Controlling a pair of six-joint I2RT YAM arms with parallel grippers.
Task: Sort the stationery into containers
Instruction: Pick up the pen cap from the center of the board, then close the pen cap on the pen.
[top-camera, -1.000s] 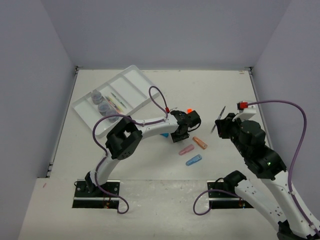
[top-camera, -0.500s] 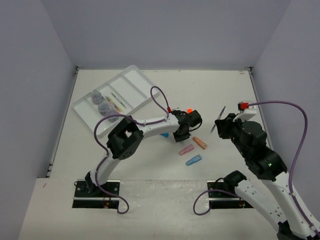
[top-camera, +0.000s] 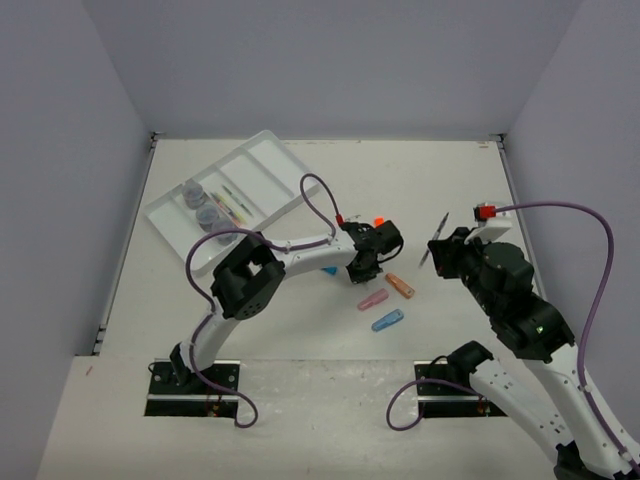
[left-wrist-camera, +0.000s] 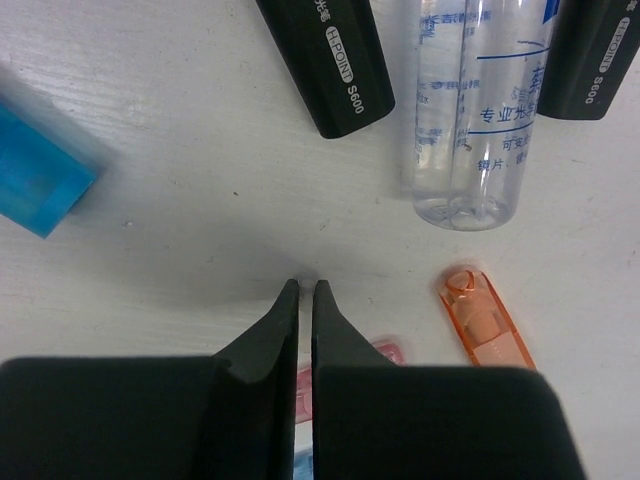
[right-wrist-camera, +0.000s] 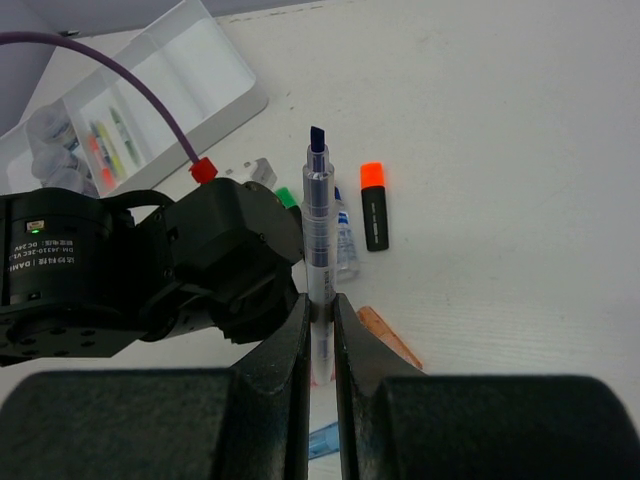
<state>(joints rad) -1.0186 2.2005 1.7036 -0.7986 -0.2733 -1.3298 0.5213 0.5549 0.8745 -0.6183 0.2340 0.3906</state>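
At the far left of the desk (top-camera: 440, 180) the white tray (top-camera: 272, 162) is seen, with clear jars (top-camera: 208, 214) and thin pens (top-camera: 238, 206) already laid in its compartments. Near the middle, the left gripper (left-wrist-camera: 305, 288) is closed on nothing, its fingers pressed together just above bare desk. It is ringed by a blue piece (left-wrist-camera: 35, 175), a black highlighter (left-wrist-camera: 325, 60), a clear bottle (left-wrist-camera: 470, 110), an orange piece (left-wrist-camera: 485, 320) and a pink piece (left-wrist-camera: 385, 350). At the right, a pen (right-wrist-camera: 317, 200) is clamped upright in the right gripper (right-wrist-camera: 320, 305), held low on its barrel and well apart from the tray.

If the closed left gripper is lowered as it stands, nothing can be grasped and nearby items are likely to be shoved aside. The round bottle could be set rolling by a light knock. The pen may pivot or slip, since most of its length stands above the fingers. A path to the tray is blocked by the left arm (top-camera: 300, 252), so a collision is possible.

The highlighter's cap and the bottle's top are cut off in the left wrist view. The pen's lower end shows past the fingers. From above, the bottle is covered by the left gripper, and which compartment holds which item is hard to make out.
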